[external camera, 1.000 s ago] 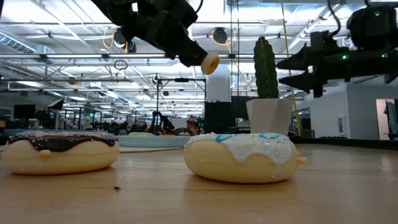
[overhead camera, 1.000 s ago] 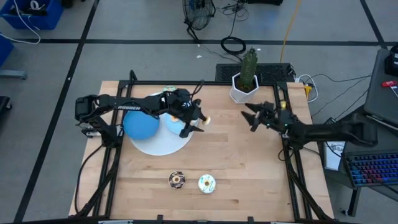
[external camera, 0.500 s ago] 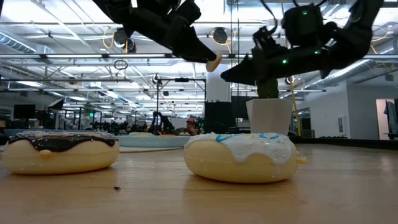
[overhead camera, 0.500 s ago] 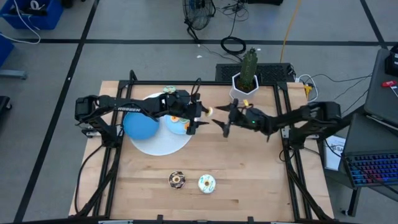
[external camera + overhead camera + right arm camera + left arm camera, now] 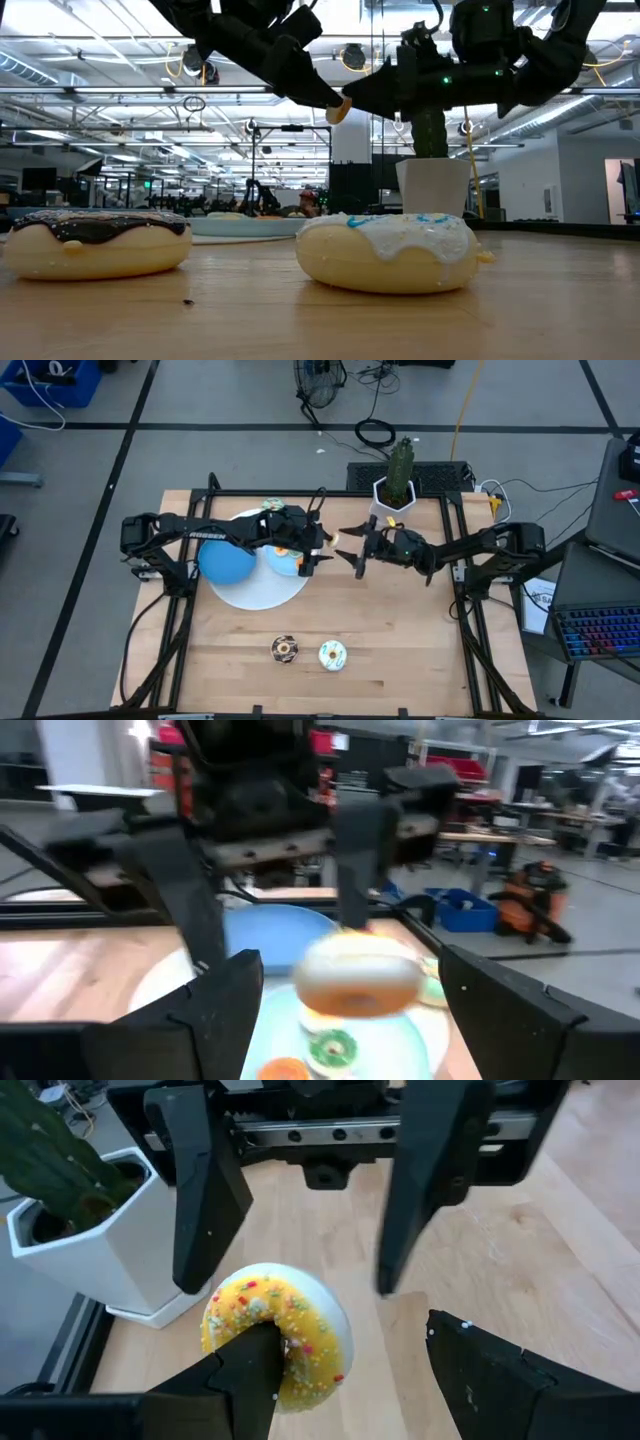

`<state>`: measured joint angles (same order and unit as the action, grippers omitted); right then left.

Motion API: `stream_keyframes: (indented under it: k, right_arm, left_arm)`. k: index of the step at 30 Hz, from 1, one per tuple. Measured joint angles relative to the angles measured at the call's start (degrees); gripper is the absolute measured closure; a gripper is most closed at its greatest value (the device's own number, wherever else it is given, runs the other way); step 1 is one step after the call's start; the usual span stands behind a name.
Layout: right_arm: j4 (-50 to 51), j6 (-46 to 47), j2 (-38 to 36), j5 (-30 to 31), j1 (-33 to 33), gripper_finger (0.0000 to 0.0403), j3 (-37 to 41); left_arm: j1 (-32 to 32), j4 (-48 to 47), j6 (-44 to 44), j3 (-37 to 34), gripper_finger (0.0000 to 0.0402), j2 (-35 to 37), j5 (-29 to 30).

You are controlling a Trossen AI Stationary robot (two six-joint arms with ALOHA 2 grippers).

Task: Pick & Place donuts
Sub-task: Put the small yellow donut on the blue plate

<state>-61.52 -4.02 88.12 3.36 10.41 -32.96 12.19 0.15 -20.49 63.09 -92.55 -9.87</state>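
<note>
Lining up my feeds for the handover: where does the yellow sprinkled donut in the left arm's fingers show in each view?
High: yellow sprinkled donut, table centre, between both arms.
Low, above the table, left of the cactus pot.
Left wrist, in the fingers.
Right wrist, centre, blurred.
Shared landmark: the cactus pot.

Yellow sprinkled donut (image 5: 275, 1330), chocolate donut (image 5: 97, 243), white-iced donut (image 5: 388, 250), light blue plate (image 5: 255, 588).

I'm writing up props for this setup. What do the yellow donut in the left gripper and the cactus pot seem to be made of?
Yellow donut: probably moulded plastic or rubber, smooth pale body, matte yellow icing with raised coloured sprinkles. It is held in the left gripper.
Cactus pot: seemingly white plastic or glazed ceramic, with flat faceted sides and a clean rim.
</note>
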Motion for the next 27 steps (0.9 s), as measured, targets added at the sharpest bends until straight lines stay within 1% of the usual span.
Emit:
stream_keyframes:
  k: [11, 16, 21, 27]
  right_arm:
    - [3.82, -0.45, 0.0, -0.57, 0.0, 0.0113, -1.57]
    - [3.69, -1.57, -0.02, -0.55, 0.0, 0.0127, -1.57]
    - [3.47, -2.09, -0.02, -0.55, 0.0, 0.0164, -1.57]
    - [3.13, -2.73, -0.02, -0.51, 0.0, 0.024, -1.57]
  left_arm:
    - [-0.09, 1.84, -0.02, 0.0, 0.0158, 0.0, -0.66]
    - [-0.61, 3.16, -0.03, 0.0, 0.0158, 0.0, -0.66]
    - [-1.15, 3.29, -0.04, 0.0, 0.0158, 0.0, -0.66]
    - [-1.57, 3.42, 0.09, 0.0, 0.0158, 0.0, -0.63]
